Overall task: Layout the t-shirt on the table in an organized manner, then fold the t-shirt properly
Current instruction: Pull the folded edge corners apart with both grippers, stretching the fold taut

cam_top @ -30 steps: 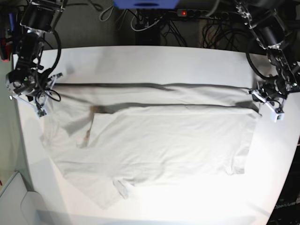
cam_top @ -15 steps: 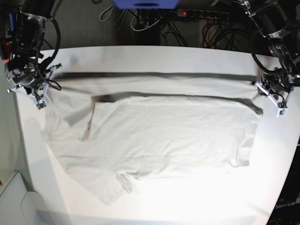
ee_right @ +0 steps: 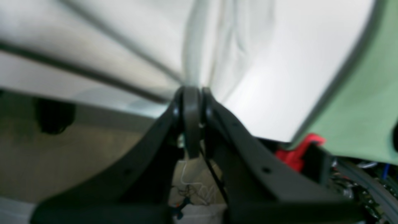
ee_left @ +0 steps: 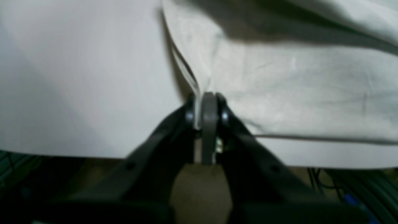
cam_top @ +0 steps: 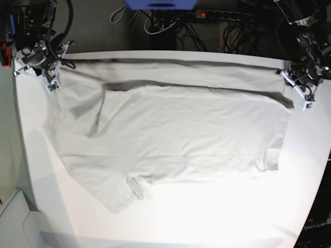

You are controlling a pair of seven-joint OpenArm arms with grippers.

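The pale grey-beige t-shirt [cam_top: 176, 139] lies spread across the white table [cam_top: 207, 222]. Its far edge is lifted and stretched taut between both grippers near the table's far edge. My left gripper [cam_top: 292, 93], at the right of the base view, is shut on the cloth's right corner. In the left wrist view its jaws [ee_left: 206, 102] pinch a fold of the t-shirt [ee_left: 295, 87] above the table [ee_left: 77, 77]. My right gripper [cam_top: 51, 77], at the far left, is shut on the other corner. The right wrist view shows it [ee_right: 191, 93] clamping the t-shirt [ee_right: 217, 46].
Behind the table's far edge run dark cables, a power strip [cam_top: 222, 15] with a red light and a blue object [cam_top: 160, 4]. A pale box corner [cam_top: 15, 222] sits off the table's near left. A green surface [ee_right: 357, 109] lies past the table's left rim.
Both grippers have moved toward the table's far edge, dragging the shirt's held edge with them. The cloth is pulled flatter and its fold line sits farther back.
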